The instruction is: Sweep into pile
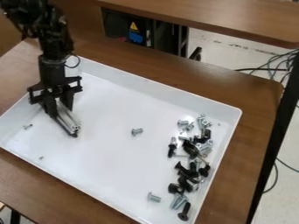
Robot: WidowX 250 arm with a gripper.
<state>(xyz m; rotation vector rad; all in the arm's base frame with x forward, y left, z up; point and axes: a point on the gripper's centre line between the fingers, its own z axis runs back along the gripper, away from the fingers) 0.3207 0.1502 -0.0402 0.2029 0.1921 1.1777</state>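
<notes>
My gripper (58,105) hangs over the left part of the white tray (158,89), shut on a silvery grooved bar (68,118). The bar slants down to the right, and its dark-edged lower end is at or just above the tray floor. Silver and black screws (188,170) lie loosely grouped along the tray's right side. Apart from them, one silver screw (137,131) lies near the middle and another (154,197) near the front edge. At the left are a small screw (27,126) and a tiny piece (41,157).
Raised walls surround the tray, which sits on a brown wooden table (248,144). Behind it stands a second wooden surface (234,19), with a dark box bearing a yellow and blue label (135,33) below. Black cables (274,65) lie on the floor at the right.
</notes>
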